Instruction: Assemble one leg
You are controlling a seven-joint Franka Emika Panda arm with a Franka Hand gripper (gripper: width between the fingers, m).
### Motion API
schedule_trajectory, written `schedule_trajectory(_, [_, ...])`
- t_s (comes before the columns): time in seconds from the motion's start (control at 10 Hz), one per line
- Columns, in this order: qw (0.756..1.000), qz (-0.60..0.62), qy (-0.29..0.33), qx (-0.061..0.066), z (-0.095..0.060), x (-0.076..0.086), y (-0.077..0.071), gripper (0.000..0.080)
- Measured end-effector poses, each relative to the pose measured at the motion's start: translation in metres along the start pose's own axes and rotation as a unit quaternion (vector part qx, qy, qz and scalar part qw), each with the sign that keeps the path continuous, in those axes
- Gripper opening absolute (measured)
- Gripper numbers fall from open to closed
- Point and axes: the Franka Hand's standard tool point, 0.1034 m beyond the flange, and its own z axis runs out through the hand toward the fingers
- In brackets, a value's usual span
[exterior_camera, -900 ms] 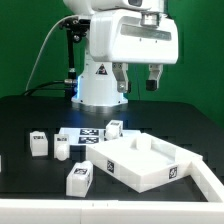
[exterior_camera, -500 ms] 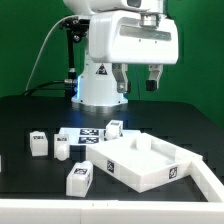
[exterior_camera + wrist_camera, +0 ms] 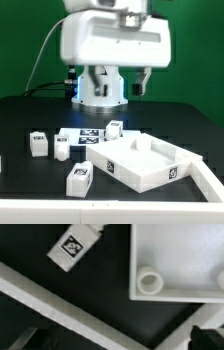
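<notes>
With jaws wide and empty, the Panda arm hangs high over the black desk (image 3: 25, 115) (the reach step, seemingly). The small white plastic tagged leg (image 3: 115, 127) stands untouched just left of the large white rimmed panel (image 3: 150, 162). The next move calls for descending and grasping. Since 0.9 s ago the arm's head has swung toward the exterior view's left.

In the wrist view you see the small white blocky plastic leg (image 3: 72, 246) only partly: the picture's edge cuts it, and its square tag (image 3: 73, 245) is blurred. The large flat white panel (image 3: 180, 258) also runs out of frame.
</notes>
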Motion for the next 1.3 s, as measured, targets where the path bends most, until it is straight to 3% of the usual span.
schedule_trajectory(0.2, [1.000, -0.006, -0.008, 0.007, 0.023, -0.018, 0.024, 0.0650])
schedule_trajectory(0.6, [1.000, 0.005, -0.008, 0.007, 0.024, -0.016, 0.022, 0.0650])
schedule_trajectory(0.8, [0.992, 0.122, -0.023, 0.009, 0.046, -0.010, 0.023, 0.0650])
schedule_trajectory(1.0, [0.991, 0.131, -0.030, 0.025, 0.073, -0.023, 0.034, 0.0650])
schedule_trajectory(1.1, [0.990, 0.136, -0.031, 0.031, 0.080, -0.029, 0.042, 0.0650])
schedule_trajectory(1.3, [0.990, 0.135, -0.027, 0.030, 0.076, -0.022, 0.038, 0.0650])
